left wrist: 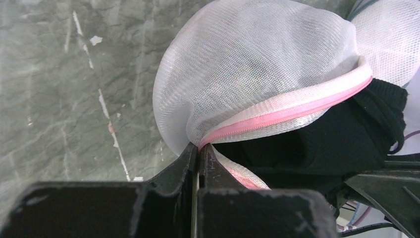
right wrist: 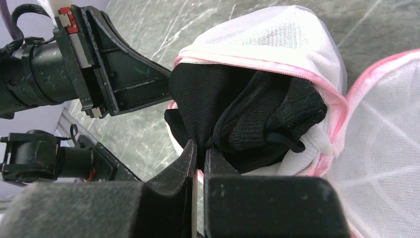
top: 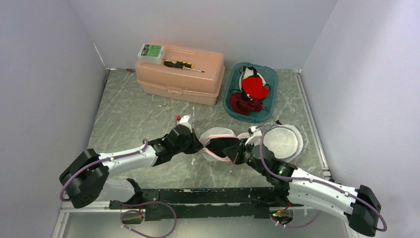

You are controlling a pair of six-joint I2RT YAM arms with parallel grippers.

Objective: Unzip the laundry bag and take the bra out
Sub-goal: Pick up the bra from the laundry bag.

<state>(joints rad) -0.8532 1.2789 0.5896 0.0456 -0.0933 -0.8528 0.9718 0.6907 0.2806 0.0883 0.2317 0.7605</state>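
A white mesh laundry bag [top: 216, 135] with a pink zipper rim lies unzipped and open mid-table. A black bra [top: 224, 147] bulges out of its opening. My left gripper [top: 196, 147] is shut on the bag's pink rim [left wrist: 277, 115] at its left end. My right gripper [top: 236, 153] is shut on the black bra [right wrist: 237, 111] at the bag's mouth. In the right wrist view the bag [right wrist: 282, 39] covers the bra from above, and the left gripper's fingers [right wrist: 133, 79] show at the left.
The bag's round mesh lid half [top: 282, 141] lies open to the right. A pink toolbox [top: 179, 74] with a screwdriver [top: 182, 64] and a small box [top: 150, 52] stands at the back. A blue bin [top: 250, 91] of red and black garments stands back right.
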